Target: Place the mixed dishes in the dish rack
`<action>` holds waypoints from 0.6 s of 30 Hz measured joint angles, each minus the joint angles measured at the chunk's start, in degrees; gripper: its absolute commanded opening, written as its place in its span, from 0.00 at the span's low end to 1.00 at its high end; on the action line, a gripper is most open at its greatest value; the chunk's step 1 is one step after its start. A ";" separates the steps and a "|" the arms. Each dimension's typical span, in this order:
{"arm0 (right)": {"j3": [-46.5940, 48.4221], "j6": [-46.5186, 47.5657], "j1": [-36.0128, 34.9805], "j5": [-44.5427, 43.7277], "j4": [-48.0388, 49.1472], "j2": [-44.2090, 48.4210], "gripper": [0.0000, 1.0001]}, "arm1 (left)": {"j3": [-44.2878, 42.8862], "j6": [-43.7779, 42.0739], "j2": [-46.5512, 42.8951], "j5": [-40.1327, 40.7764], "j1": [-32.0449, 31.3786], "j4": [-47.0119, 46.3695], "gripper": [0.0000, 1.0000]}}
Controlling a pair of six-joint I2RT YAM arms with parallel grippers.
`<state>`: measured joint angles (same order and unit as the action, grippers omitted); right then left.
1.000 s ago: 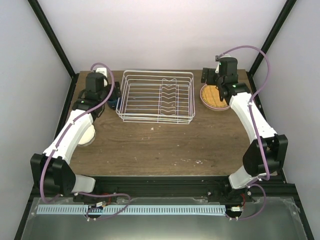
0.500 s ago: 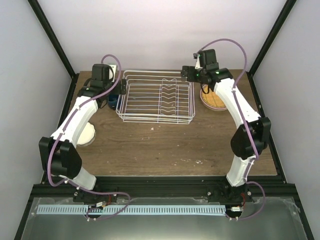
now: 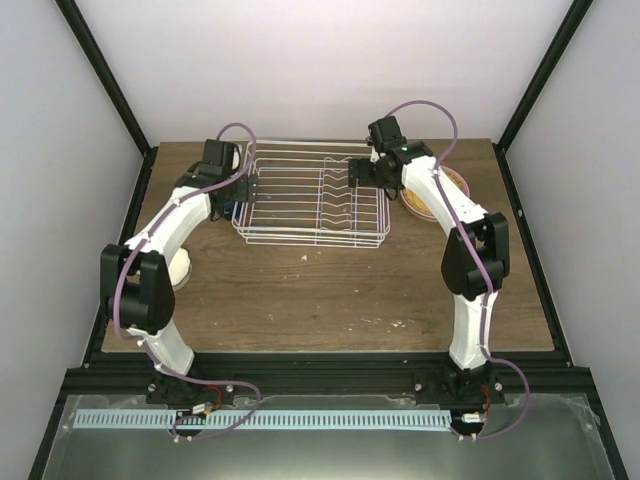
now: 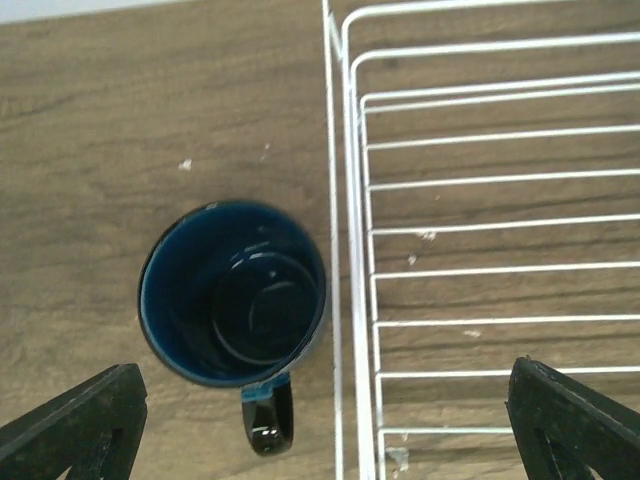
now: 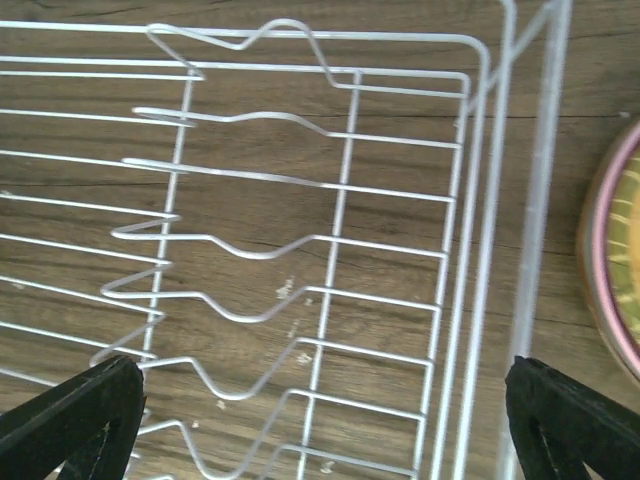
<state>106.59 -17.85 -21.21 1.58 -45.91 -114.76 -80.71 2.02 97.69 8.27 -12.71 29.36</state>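
The white wire dish rack [image 3: 310, 200] stands empty at the back middle of the table. The dark blue mug [image 4: 232, 292] stands upright just outside the rack's left wall [image 4: 350, 250], handle toward the camera. My left gripper [image 3: 250, 187] hangs open over that wall and the mug, holding nothing. My right gripper [image 3: 356, 172] is open and empty over the rack's wavy dividers [image 5: 250, 250]. The plate stack [image 3: 440, 192], yellow-orange on top with a pink rim, lies right of the rack, partly under my right arm; its edge shows in the right wrist view [image 5: 612, 270]. The cream-white bowl [image 3: 177, 270] sits at the left, half hidden by my left arm.
The brown wooden table [image 3: 350, 290] ends at black frame posts and pale walls on the left, right and back. Both arm bases stand at the near edge.
Both arms have swung inward. The left gripper moved right to the rack's left wall. The right gripper moved left from above the plates to above the rack. Both stayed open and empty.
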 measured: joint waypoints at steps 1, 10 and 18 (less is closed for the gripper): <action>-0.02 0.04 -0.02 -1.03 -0.70 -0.09 1.00 | 0.33 0.11 0.22 0.63 0.00 0.26 1.00; -2.93 0.24 0.00 -6.10 -1.86 1.95 1.00 | 1.05 0.76 0.59 3.15 0.02 0.63 1.00; -11.26 -0.02 0.00 -7.89 -2.64 5.44 1.00 | 5.33 1.40 1.09 2.64 0.02 0.24 1.00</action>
<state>95.33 -17.87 -21.21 -6.31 -48.56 -109.32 -75.37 3.42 98.78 10.92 -12.69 29.61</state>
